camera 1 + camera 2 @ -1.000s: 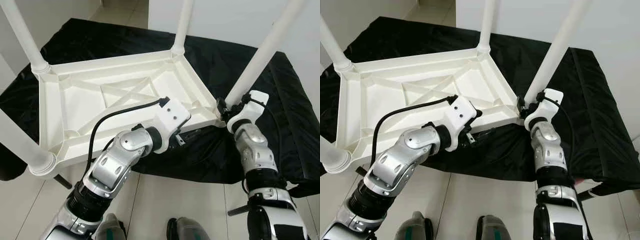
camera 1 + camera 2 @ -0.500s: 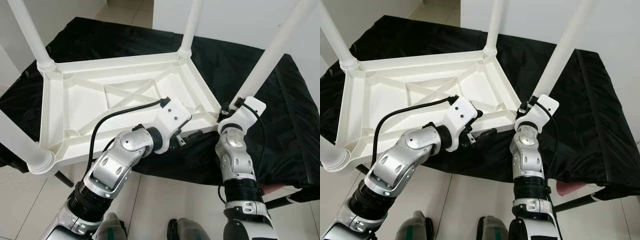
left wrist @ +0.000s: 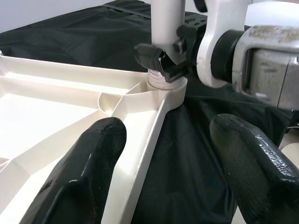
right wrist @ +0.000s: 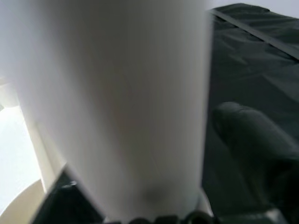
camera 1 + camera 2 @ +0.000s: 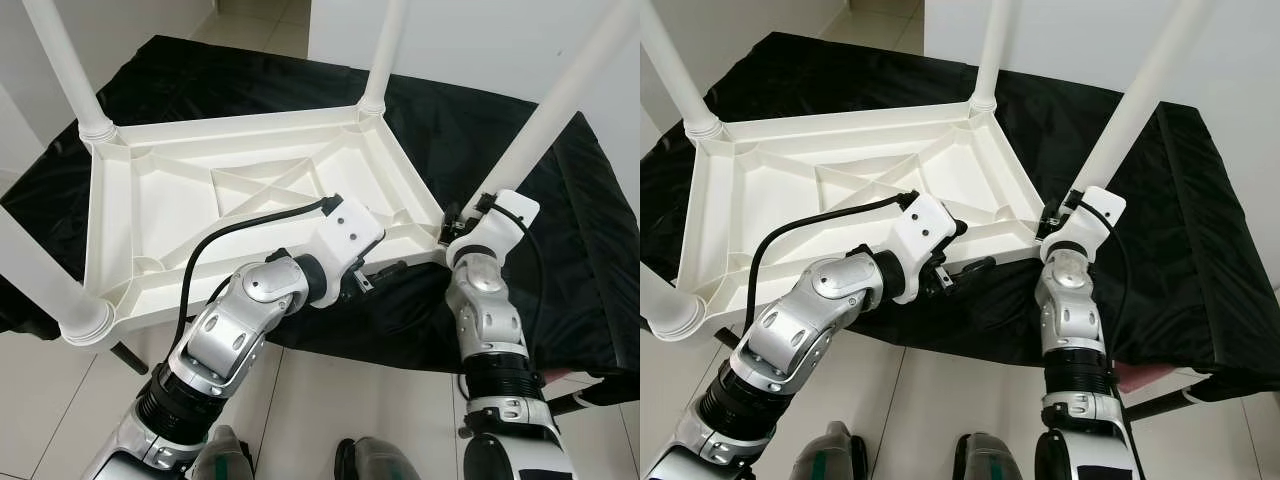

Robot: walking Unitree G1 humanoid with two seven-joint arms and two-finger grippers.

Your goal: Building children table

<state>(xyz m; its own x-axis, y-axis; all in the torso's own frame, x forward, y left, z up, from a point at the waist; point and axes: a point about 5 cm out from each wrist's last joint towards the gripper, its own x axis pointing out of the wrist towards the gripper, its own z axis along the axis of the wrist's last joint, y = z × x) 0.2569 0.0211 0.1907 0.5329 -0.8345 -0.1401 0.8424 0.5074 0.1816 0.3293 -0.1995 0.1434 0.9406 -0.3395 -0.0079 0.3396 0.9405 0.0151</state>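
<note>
1. Eye views: the white table (image 5: 240, 190) lies upside down on a black cloth (image 5: 600, 230), legs pointing up.
2. Left wrist view: the left gripper (image 3: 170, 154) straddles the table's rim, fingers apart.
3. Right wrist view: the right gripper (image 3: 161, 58) is open around the near right leg (image 4: 117, 102) at its base.

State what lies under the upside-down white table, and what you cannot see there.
Under the white table lies a black cloth, spread well beyond its edges. Whatever the cloth covers is hidden, and so is the table's top face, turned down against it.
</note>
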